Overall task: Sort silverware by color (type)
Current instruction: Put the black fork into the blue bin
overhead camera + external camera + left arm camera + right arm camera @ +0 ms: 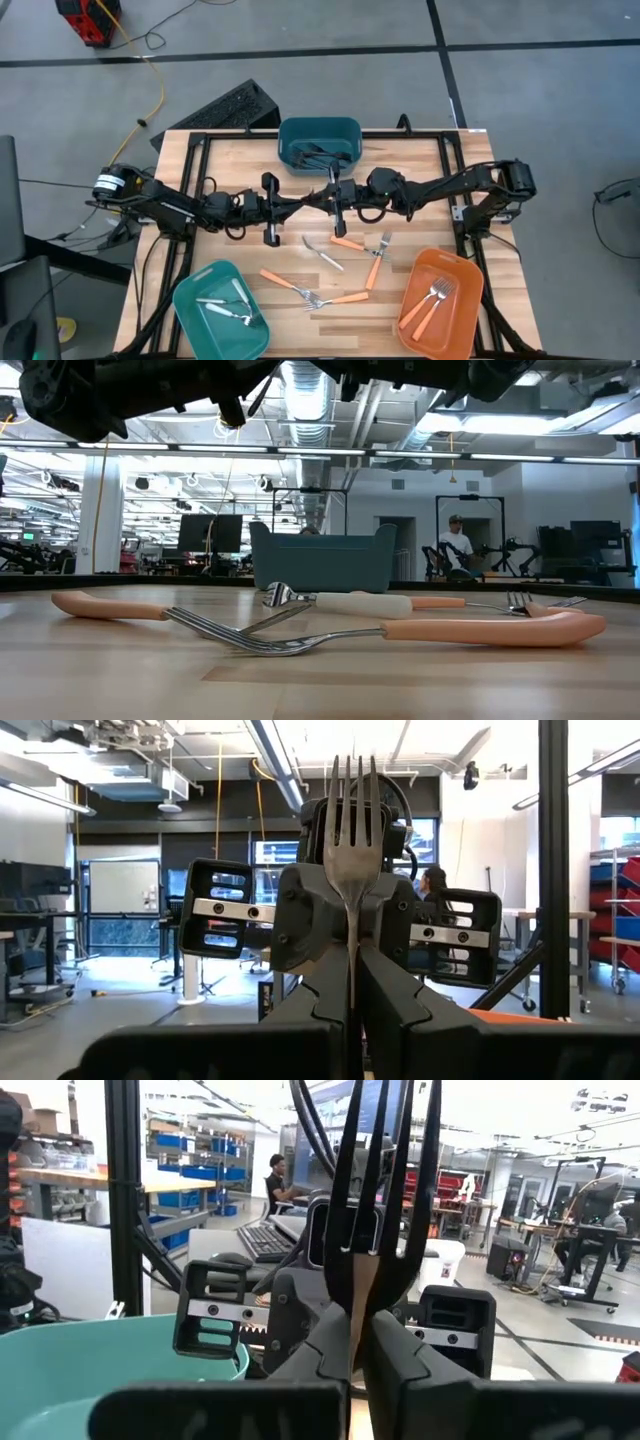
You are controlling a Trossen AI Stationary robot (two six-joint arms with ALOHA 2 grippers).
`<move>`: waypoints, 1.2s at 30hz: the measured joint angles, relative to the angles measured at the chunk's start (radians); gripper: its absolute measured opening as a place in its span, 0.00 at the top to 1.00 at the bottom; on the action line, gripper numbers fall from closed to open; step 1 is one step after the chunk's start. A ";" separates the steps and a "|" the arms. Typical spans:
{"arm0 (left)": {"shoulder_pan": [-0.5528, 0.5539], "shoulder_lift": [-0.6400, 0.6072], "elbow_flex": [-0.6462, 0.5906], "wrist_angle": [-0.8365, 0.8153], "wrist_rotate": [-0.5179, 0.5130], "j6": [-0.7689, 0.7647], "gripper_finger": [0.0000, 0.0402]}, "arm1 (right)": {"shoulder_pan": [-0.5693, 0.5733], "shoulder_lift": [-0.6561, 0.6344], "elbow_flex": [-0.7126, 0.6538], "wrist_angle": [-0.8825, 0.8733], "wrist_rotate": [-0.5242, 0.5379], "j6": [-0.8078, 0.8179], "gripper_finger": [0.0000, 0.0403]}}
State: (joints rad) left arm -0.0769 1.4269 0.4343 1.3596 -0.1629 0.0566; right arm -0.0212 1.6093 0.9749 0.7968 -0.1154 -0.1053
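Left claw [352, 982]: I see it clamped on a silver fork [352, 820], tines up, above bench [420, 160] centre.
Right claw [358, 1342]: clamped on the same silver fork [385, 1200], facing the left.
Loose silverware [350, 243]: near edge, between bins.

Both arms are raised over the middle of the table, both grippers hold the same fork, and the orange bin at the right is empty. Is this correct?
Not quite. The orange bin is not empty: the high view shows two orange-handled forks in it. The rest stands: the left gripper and right gripper are both shut on the same fork.
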 joint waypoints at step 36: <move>-0.001 -0.167 0.000 -0.402 -0.131 -0.098 0.47 | -0.016 -0.080 0.000 -0.205 0.055 -0.007 0.93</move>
State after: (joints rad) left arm -0.0774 1.2602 0.4343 0.9574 -0.2934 -0.0413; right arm -0.0370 1.5294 0.9752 0.5921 -0.0605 -0.1122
